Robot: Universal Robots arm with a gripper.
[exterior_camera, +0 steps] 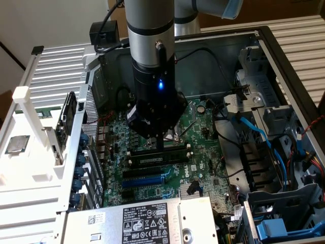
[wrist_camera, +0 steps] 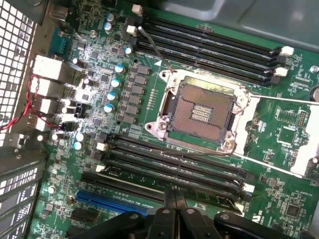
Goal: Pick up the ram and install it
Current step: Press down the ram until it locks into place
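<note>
**Claw pressing at the memory slots**

The gripper (exterior_camera: 160,144) is hanging low inside the open computer case (exterior_camera: 264,46), its fingers (wrist_camera: 174,206) squeezed together with nothing visibly between them. Just under the tips, the ram (exterior_camera: 160,157) is lying lengthwise along the memory slots (wrist_camera: 169,164): a long, thin, dark stick with a pale label strip. The empty processor socket (wrist_camera: 199,112) is sitting just beside those slots on the green motherboard (wrist_camera: 284,149).

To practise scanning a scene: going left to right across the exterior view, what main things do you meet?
White rack → silver processor chip → claw over the motherboard → blue cable → blue bracket.
</note>
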